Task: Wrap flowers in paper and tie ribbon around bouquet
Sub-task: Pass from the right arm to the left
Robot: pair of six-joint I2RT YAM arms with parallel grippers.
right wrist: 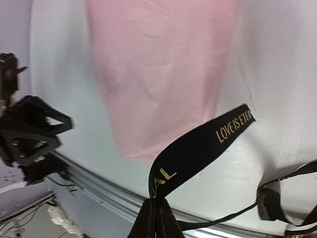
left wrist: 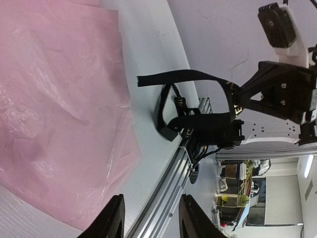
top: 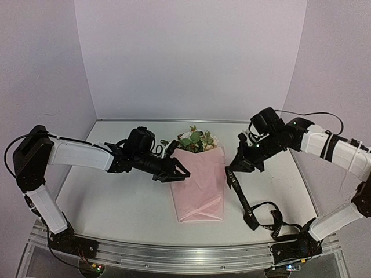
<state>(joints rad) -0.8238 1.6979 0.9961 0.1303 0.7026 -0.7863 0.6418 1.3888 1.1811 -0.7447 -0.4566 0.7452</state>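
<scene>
The paper (top: 200, 188) lies folded into a pink cone in the middle of the table, and the flowers (top: 196, 140) stick out of its far end. My left gripper (top: 181, 175) hovers at the cone's left edge, open, with nothing between its fingers (left wrist: 113, 218). In its wrist view the paper (left wrist: 54, 109) fills the left side. To the right of the cone, my right gripper (top: 231, 171) is shut on the ribbon (top: 248, 211). The ribbon (right wrist: 198, 148) rises from the closed fingertips (right wrist: 157, 220) with gold lettering. Its remaining length trails in loops toward the near right corner.
An aluminium rail (top: 174, 253) runs along the table's near edge, with both arm bases on it. White walls close in the back and sides. The ribbon's loose loops (top: 271, 219) lie beside the right arm's base. Bare white table (top: 116, 202) shows left of the cone.
</scene>
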